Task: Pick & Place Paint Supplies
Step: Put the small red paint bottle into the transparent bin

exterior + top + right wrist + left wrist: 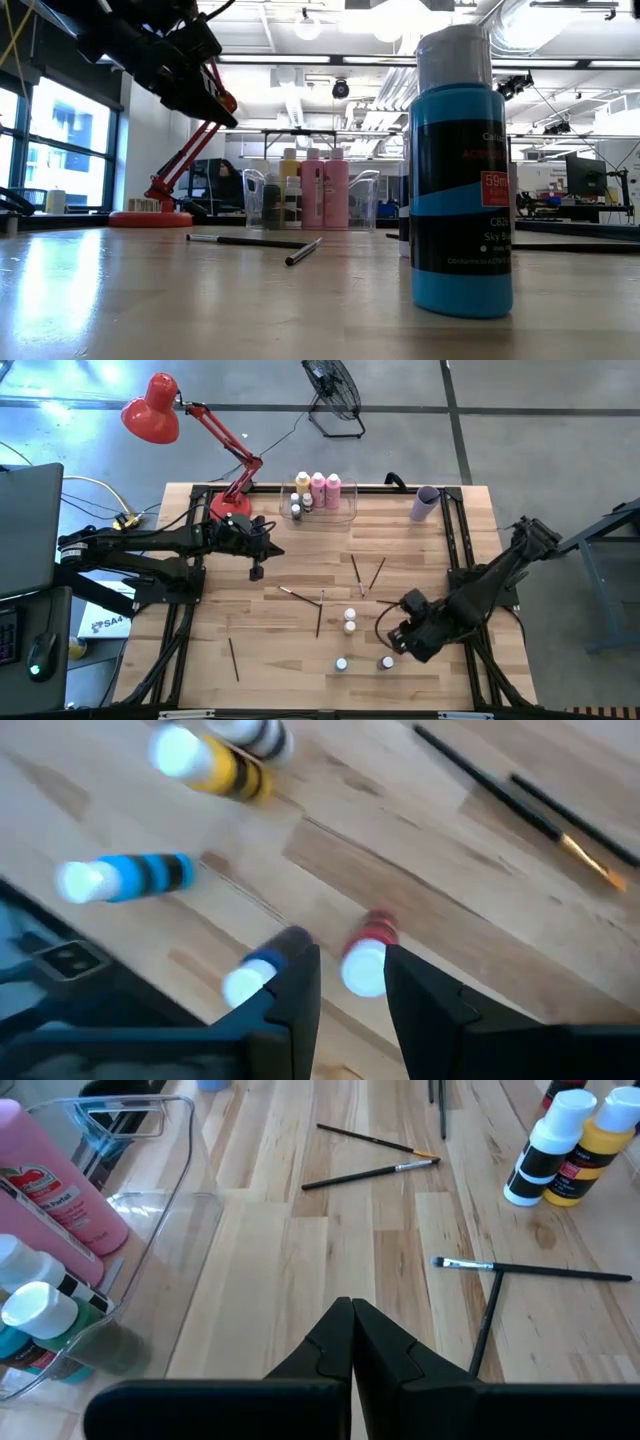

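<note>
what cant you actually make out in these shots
- Low view: another bottle is partly hidden behind the tall blue paint bottle.
- Right wrist view: motion blur; the right gripper is over a small red white-capped bottle, contact unclear.
- Left wrist view: the shut left gripper hides the tabletop below.

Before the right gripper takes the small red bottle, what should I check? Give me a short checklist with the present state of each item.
1. Right gripper open: not ok, it is mostly shut.
2. Red bottle lies between the fingers: unclear, the blurred right wrist view doesn't settle their depth or any contact.
3. Red bottle upright: ok, white cap faces the camera.
4. Dark blue bottle clear of the fingers: ok, it stands well below them.
5. Left gripper out of the way: ok, shut and near the clear bin.
6. Room left in the bin: ok, its right part is free.
</note>
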`<state>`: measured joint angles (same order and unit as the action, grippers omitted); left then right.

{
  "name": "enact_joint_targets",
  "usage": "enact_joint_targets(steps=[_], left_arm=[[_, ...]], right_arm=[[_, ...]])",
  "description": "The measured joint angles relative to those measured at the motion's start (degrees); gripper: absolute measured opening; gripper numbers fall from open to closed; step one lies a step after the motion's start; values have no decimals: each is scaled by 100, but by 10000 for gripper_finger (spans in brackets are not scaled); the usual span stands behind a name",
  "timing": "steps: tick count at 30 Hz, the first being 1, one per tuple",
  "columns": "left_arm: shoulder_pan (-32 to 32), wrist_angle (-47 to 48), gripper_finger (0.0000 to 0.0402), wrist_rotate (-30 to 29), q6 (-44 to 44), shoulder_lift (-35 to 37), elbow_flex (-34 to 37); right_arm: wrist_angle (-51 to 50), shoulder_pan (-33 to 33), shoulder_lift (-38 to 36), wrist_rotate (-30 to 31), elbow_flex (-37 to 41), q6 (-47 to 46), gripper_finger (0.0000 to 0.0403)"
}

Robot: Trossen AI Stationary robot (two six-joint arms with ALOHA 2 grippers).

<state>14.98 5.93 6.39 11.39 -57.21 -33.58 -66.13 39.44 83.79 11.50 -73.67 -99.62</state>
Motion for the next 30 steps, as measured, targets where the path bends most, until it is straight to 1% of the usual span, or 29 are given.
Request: enact_joint_targets(steps=[3,6,13,19,30], left_arm=[[0,-1,0,-13,1,0,0],[0,0,0,-13,7,0,0],[0,10,0,-12,35,0,0],[0,18,0,-11,34,0,0],[0,18,0,-9,34,0,0]], right_arm=[[-135,76,199,-218,4,-242,105],[-308,74,243,-401,4,-370,105],[-308,-53,231,-538,4,-365,105],[-198,-137,229,-692,6,75,105],[-189,-133,225,-729,7,200,105]])
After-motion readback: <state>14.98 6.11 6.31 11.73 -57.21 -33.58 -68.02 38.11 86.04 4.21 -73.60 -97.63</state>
